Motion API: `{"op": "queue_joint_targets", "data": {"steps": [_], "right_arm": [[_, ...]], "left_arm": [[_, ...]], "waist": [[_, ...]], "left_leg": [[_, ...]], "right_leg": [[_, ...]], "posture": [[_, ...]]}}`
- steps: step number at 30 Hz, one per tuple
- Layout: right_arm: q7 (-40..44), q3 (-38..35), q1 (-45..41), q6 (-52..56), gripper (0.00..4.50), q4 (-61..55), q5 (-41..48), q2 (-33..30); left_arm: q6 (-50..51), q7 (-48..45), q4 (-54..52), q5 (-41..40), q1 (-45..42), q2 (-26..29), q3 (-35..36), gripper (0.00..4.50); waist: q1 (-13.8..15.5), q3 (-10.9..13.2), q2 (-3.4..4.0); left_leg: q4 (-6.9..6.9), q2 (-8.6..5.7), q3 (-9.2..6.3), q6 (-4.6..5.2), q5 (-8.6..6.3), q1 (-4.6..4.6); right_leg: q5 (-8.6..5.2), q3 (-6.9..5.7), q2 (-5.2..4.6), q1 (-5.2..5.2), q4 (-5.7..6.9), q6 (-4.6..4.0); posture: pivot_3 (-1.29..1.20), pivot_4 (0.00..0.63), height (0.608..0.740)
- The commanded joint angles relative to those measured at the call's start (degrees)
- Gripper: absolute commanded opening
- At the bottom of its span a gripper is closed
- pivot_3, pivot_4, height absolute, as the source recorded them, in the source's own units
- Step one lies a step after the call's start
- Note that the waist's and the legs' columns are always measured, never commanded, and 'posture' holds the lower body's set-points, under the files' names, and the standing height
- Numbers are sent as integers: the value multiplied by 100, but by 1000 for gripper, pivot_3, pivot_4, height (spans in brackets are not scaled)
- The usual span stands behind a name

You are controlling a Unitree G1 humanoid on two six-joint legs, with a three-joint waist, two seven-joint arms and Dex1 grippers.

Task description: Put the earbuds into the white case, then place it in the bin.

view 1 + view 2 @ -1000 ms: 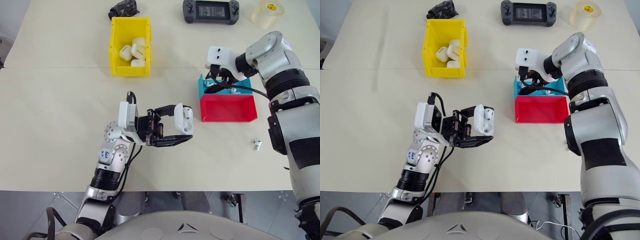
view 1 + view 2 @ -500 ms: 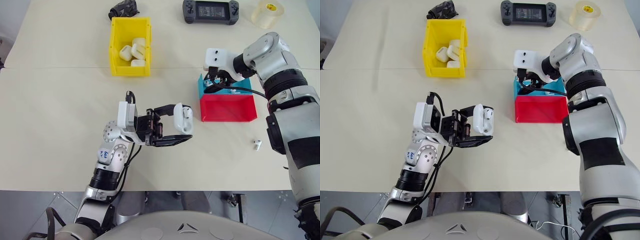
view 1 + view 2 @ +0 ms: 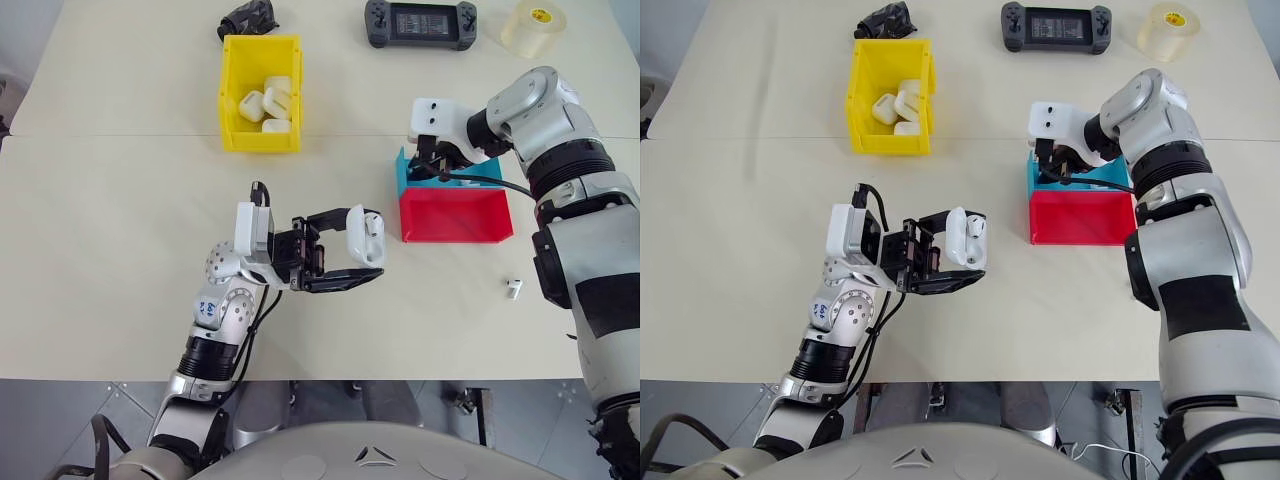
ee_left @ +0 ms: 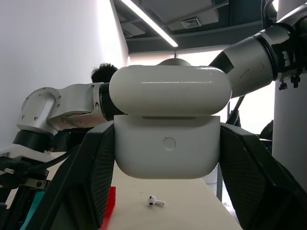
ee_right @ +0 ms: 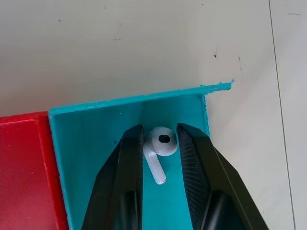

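- In the teal tray point(image 5: 96, 158), an earbud point(image 5: 159, 150) lies between the right gripper point(image 5: 160, 143) fingers, stem along them; apparently pinched.
- Left gripper point(image 3: 352, 255) clamps the white case point(image 3: 366, 236), well apart.

The white case point(image 4: 168, 127) looks like smooth glossy plastic with a few faint marks. The earbud point(image 5: 160, 149) is glossy white plastic too. The teal tray point(image 5: 96, 158) and the red tray point(image 3: 455, 215) look like matt plastic, and the yellow bin point(image 3: 232, 95) is shinier plastic. The worktop point(image 3: 120, 220) is matt beige with small dark specks. The inner faces of the jaws show a fine ribbed texture.
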Motion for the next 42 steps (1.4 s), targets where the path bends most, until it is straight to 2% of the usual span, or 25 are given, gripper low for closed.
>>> {"op": "queue_joint_targets", "data": {"steps": [1, 7, 21, 33, 34, 36, 42], "right_arm": [[41, -170, -145, 4, 1115, -108, 137, -106], [164, -146, -73, -55, 1115, -147, 79, -220], [-9, 140, -90, -972, 1115, 4, -310, -256], [57, 176, -124, -949, 1115, 144, -359, -173], [79, 178, -120, -954, 837, 145, -359, -173], [43, 161, -116, -932, 553, 149, -350, -169], [-82, -72, -194, -787, 532, 125, -133, -184]], "left_arm": [[-24, -4, -188, -80, -57, -11, 34, 2812], [-17, -44, -123, -96, -122, -28, 31, 2812], [-31, 4, -167, -90, -77, -56, 45, 2812], [-59, 82, -227, -80, -33, -39, 59, 2812], [-61, 87, -228, -80, -33, -38, 58, 2812], [-59, 92, -233, -80, -30, -32, 60, 2812], [-35, 93, -247, -101, -26, -12, 70, 2812]], "waist": [[0, 0, 0], [4, 0, 0], [-2, 0, 0], [1, 0, 0], [1, 0, 0], [0, 0, 0], [0, 0, 0]], "left_leg": [[0, 0, 0, 0, 0, 0], [0, 0, 0, 0, 0, 0], [-1, 0, 1, -1, 0, 0], [0, 0, 1, 0, 0, 0], [0, 0, 1, 0, 0, 0], [0, 0, 1, 0, 0, 0], [0, 0, 1, 0, 0, 0]], "right_leg": [[0, 0, 0, 0, 0, 0], [0, 0, -1, 0, -1, 0], [-1, 0, 0, -1, 0, -1], [-1, 1, -1, -1, 0, -1], [-1, 1, -1, -1, 0, -1], [-1, 1, -1, -1, 0, -1], [-1, 1, -1, -1, 0, -1]], "posture": [[0, 150, 740], [0, 150, 740], [0, 150, 740], [0, 150, 740], [0, 150, 740], [0, 150, 740], [0, 150, 740]]}}
